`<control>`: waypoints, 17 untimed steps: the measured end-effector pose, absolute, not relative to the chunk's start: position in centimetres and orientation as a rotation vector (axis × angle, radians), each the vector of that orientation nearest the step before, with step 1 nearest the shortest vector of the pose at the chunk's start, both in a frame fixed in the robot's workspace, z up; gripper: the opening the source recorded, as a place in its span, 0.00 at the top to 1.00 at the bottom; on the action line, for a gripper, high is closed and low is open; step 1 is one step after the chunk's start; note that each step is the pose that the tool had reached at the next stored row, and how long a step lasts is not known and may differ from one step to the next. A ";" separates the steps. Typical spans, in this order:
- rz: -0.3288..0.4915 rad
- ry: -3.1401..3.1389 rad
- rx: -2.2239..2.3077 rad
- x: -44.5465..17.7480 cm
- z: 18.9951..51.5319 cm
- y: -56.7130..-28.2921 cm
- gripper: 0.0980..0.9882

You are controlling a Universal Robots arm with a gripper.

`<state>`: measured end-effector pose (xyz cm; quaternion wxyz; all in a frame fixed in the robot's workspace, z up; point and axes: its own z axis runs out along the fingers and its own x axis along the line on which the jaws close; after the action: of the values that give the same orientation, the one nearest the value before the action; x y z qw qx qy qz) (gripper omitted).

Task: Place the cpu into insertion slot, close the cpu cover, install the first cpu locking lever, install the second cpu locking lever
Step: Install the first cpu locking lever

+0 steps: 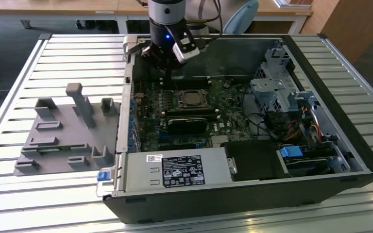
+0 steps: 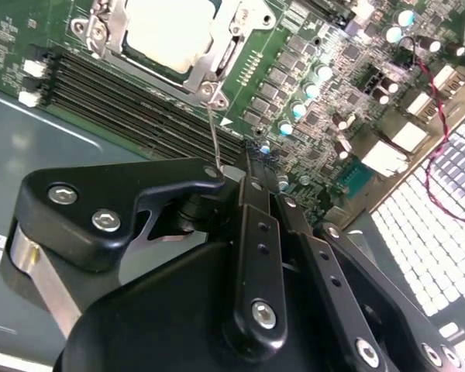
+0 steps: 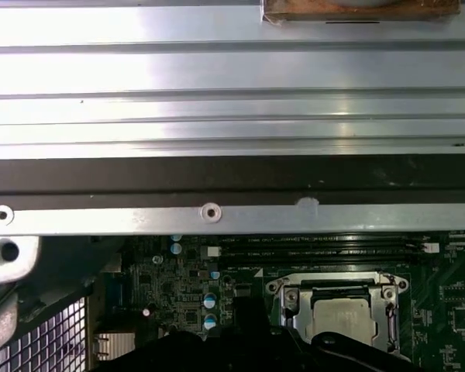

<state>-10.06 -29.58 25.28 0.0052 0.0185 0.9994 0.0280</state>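
Observation:
The cpu [image 2: 170,31] lies in the insertion slot [image 1: 190,98] on the green board, its silver top showing through the cut-out of the cpu cover [image 2: 221,58], which lies flat over it. In the first wrist view the cpu [image 3: 341,319] sits inside the cover frame [image 3: 294,301]. A thin wire locking lever [image 2: 212,136] rises from a corner of the socket up to my gripper [image 2: 232,169], whose fingers are shut on its end. In the exterior view my gripper [image 1: 170,65] hangs above the board just behind the socket, near the case's far wall.
The open computer case [image 1: 342,160] lies on a slatted metal table. Inside it are a power supply [image 1: 173,170], a drive cage [image 1: 271,90], cables [image 1: 296,128] and a black module [image 1: 186,122] in front of the socket. A grey fixture [image 1: 63,131] stands on the exterior view's left.

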 end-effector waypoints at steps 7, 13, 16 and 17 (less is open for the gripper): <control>0.088 3.129 0.058 -9.2 25.2 -29.6 0.99; 0.088 3.130 0.058 -9.1 25.2 -29.6 0.99; 0.087 3.130 0.057 -9.0 25.2 -29.6 0.99; 0.087 3.130 0.057 -8.9 25.2 -29.6 0.99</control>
<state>-8.93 -29.58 25.20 0.0051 0.0183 0.9994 0.0279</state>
